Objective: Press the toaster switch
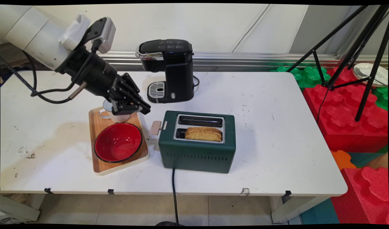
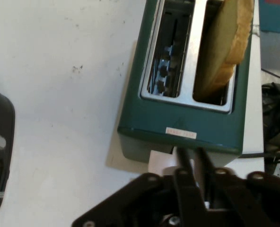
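Here we find the claw (image 1: 144, 108) clenched, its two fingers (image 2: 191, 163) pressed together and holding nothing. It hangs low just beside the lever (image 1: 156, 127) on the left end of the green toaster (image 1: 197, 149). We note a slice of bread (image 1: 203, 134) standing in the nearer slot; the farther slot holds none. Behind the claw a white mug (image 1: 113, 117) shares a wooden tray (image 1: 102, 165) with a red bowl (image 1: 118, 142). A black coffee machine (image 1: 169, 70) stands farther back on the table (image 1: 277, 133).
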`<state>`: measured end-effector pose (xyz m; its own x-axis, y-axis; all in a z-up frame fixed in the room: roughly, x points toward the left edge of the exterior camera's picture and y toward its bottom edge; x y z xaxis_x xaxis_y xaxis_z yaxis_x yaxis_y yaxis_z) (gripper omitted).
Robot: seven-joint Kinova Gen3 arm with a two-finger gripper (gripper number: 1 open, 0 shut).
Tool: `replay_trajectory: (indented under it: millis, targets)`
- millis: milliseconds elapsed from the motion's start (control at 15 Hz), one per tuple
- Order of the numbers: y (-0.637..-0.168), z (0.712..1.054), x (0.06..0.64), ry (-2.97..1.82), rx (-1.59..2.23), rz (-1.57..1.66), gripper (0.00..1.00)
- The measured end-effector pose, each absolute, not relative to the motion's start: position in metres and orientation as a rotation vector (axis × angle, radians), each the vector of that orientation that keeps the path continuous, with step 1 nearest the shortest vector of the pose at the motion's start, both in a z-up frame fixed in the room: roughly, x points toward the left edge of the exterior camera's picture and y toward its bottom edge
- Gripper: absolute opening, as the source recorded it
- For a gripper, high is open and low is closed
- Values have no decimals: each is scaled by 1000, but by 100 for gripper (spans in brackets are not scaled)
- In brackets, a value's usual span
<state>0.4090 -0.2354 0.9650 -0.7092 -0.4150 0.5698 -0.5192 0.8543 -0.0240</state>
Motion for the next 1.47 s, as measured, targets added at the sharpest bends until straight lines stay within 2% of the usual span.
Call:
replay_trajectory:
  millis: [1467]
  targets:
    - [-250, 893, 403, -2462, 684, 228, 0]
